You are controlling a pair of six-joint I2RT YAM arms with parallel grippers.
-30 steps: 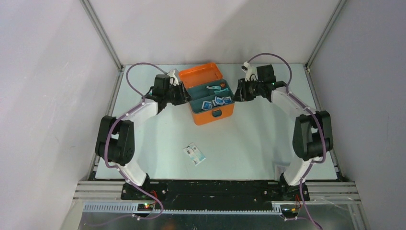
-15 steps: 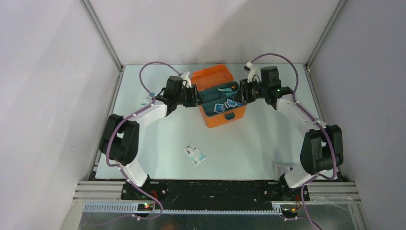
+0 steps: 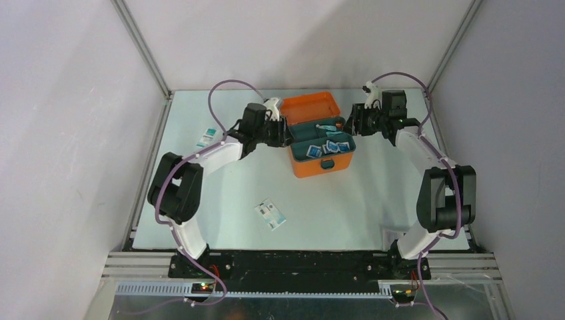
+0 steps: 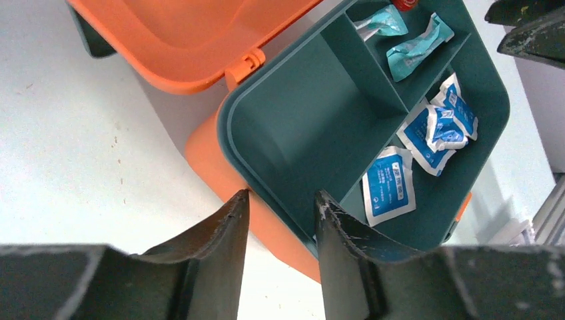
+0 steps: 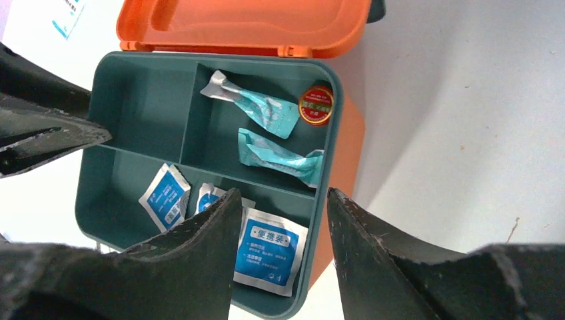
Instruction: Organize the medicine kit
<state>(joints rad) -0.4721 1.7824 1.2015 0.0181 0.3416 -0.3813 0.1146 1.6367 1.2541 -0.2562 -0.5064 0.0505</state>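
The orange medicine kit [image 3: 320, 164] stands open at the back of the table, lid [image 3: 310, 107] tipped back. Its dark teal tray [image 4: 300, 113] holds blue packets [image 4: 390, 183], teal sachets [image 5: 266, 110] and a small red round tin [image 5: 316, 105]. My left gripper [image 3: 288, 133] straddles the kit's left wall, one finger outside on the orange side, one inside the tray [image 4: 281, 195]. My right gripper [image 3: 351, 127] straddles the right wall the same way [image 5: 281, 191]. Both are partly open.
A loose packet [image 3: 270, 215] lies on the table in front of the kit. Another packet [image 3: 208, 138] lies by the left edge, beside the left arm. A small pale item [image 3: 388, 235] sits near the right arm's base. Walls enclose the table.
The kit has moved to the right and slightly forward, with both grippers travelling along at its two ends. The loose packets have not moved.
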